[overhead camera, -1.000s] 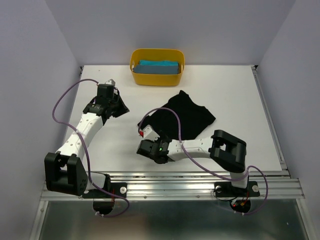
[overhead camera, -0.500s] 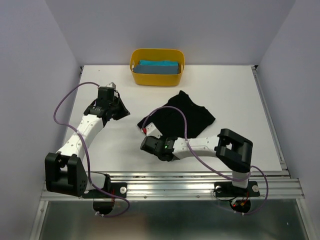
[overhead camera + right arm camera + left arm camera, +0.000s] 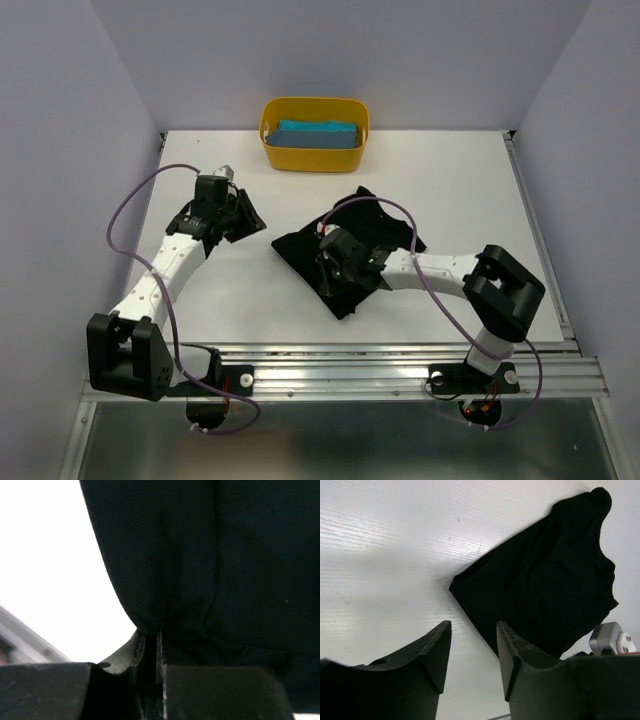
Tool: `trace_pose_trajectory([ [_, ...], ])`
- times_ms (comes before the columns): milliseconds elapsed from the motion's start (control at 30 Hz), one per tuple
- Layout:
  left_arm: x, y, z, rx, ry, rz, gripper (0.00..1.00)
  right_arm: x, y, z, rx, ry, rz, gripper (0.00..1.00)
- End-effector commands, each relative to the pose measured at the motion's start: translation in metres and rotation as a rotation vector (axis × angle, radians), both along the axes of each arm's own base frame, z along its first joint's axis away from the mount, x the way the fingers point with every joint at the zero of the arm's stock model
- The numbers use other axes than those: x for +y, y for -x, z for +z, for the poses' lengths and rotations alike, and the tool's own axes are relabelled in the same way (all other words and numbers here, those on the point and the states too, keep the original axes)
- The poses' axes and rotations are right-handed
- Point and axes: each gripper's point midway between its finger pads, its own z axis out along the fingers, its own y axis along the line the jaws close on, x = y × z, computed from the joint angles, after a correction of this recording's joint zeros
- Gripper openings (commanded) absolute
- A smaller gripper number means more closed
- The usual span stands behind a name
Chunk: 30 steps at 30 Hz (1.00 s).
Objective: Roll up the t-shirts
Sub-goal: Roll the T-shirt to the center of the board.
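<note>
Black t-shirt (image 3: 300, 250) lies spread and rumpled mid-tabletop (image 3: 480, 190), one corner pointing toward the near edge; the right gripper (image 3: 340, 268) is right on top of it, jaws pinched tight on a fold of the black cloth; the teal t-shirt (image 3: 318, 133) sits folded inside the yellow tub (image 3: 315, 158) at the far edge, well apart; over on the left, the left gripper (image 3: 472, 635) hangs above bare tabletop near the black shirt's left corner, jaws partly parted, nothing between them.
</note>
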Motion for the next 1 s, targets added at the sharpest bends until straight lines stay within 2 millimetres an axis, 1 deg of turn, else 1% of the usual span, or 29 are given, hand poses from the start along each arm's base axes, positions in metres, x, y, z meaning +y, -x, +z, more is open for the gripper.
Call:
trace_pose_trajectory([
  [0,-0.006,0.008,0.014,-0.053,0.005,-0.050,0.55,0.035,0.018,0.045,0.120,-0.288,0.095,0.01],
  [33,-0.007,0.009,0.013,-0.049,0.006,-0.054,0.62,0.034,0.013,0.046,0.138,-0.315,0.078,0.01],
  [67,-0.008,0.010,0.013,-0.051,0.007,-0.058,0.62,0.034,0.012,0.048,0.147,-0.330,0.085,0.01],
  [100,-0.011,0.013,0.011,-0.045,0.009,-0.065,0.70,0.034,0.013,0.049,0.173,-0.350,0.081,0.01],
  [133,-0.013,0.014,0.010,-0.041,0.011,-0.069,0.75,0.034,0.016,0.051,0.208,-0.374,0.097,0.01],
  [167,-0.014,0.017,0.006,-0.032,0.013,-0.073,0.83,0.034,0.012,0.052,0.218,-0.407,0.084,0.01],
  [200,-0.018,0.019,0.004,-0.025,0.017,-0.078,0.86,0.034,0.011,0.054,0.230,-0.424,0.086,0.01],
  [233,-0.019,0.020,0.001,-0.016,0.018,-0.077,0.88,0.037,0.015,0.057,0.249,-0.451,0.110,0.01],
  [267,-0.021,0.022,-0.001,-0.009,0.023,-0.076,0.90,0.034,0.014,0.055,0.266,-0.461,0.102,0.01],
  [300,-0.022,0.025,-0.008,0.015,0.030,-0.068,0.91,0.034,0.013,0.056,0.286,-0.479,0.094,0.01],
  [333,-0.024,0.026,-0.011,0.022,0.036,-0.068,0.91,0.034,0.012,0.058,0.300,-0.505,0.102,0.01],
  [367,-0.024,0.029,-0.018,0.040,0.039,-0.066,0.91,0.033,0.015,0.056,0.322,-0.511,0.101,0.01],
  [433,-0.030,0.031,-0.023,0.051,0.056,-0.072,0.91,0.031,0.012,0.056,0.345,-0.541,0.094,0.01],
  [467,-0.032,0.033,-0.027,0.059,0.058,-0.073,0.91,0.031,0.014,0.055,0.359,-0.549,0.097,0.01],
  [500,-0.033,0.034,-0.034,0.078,0.059,-0.075,0.91,0.028,0.015,0.051,0.375,-0.552,0.092,0.01],
  [600,-0.043,0.036,-0.045,0.099,0.087,-0.085,0.91,0.028,0.018,0.050,0.387,-0.562,0.100,0.01],
  [667,-0.050,0.033,-0.047,0.097,0.113,-0.086,0.91,0.026,0.015,0.049,0.386,-0.561,0.091,0.01],
  [800,-0.061,0.033,-0.062,0.131,0.136,-0.077,0.91,0.025,0.015,0.048,0.383,-0.559,0.093,0.01],
  [833,-0.062,0.033,-0.063,0.135,0.137,-0.070,0.90,0.024,0.016,0.047,0.385,-0.557,0.092,0.01],
  [967,-0.062,0.036,-0.079,0.162,0.133,-0.016,0.82,0.024,0.016,0.045,0.380,-0.553,0.091,0.01],
])
